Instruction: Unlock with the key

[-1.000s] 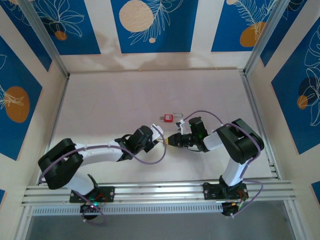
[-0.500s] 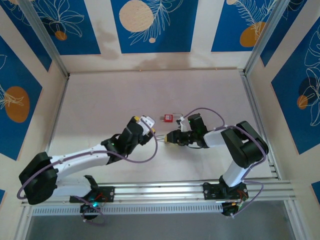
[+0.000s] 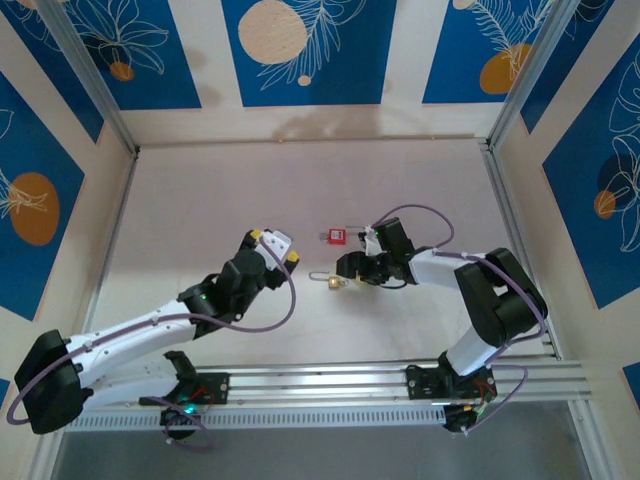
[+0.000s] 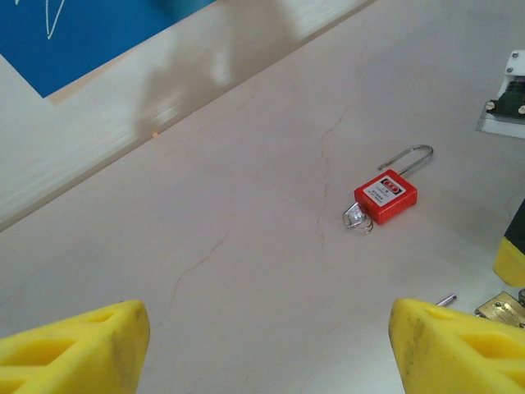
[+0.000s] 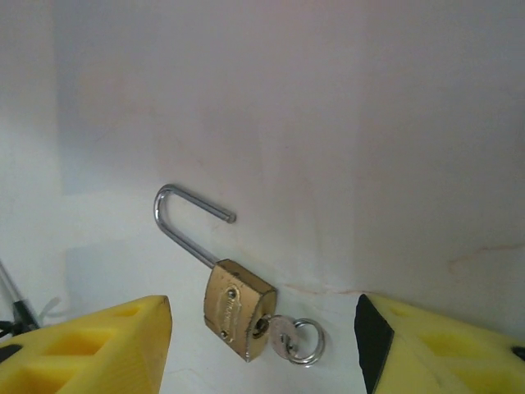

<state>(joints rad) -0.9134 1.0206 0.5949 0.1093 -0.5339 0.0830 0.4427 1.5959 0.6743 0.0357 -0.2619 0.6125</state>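
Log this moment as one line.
left hand open | right hand open over brass padlock | shackle open, key in keyhole | red padlock lying apart

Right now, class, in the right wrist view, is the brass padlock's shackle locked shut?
No, the shackle of the brass padlock stands open, its free end clear of the body.

Dull brass padlock (image 5: pixel 238 310), its steel shackle (image 5: pixel 188 245) and key (image 5: pixel 283 337) shiny. Red padlock (image 4: pixel 385 195) glossy plastic; table (image 4: pixel 205 246) matt, smooth.
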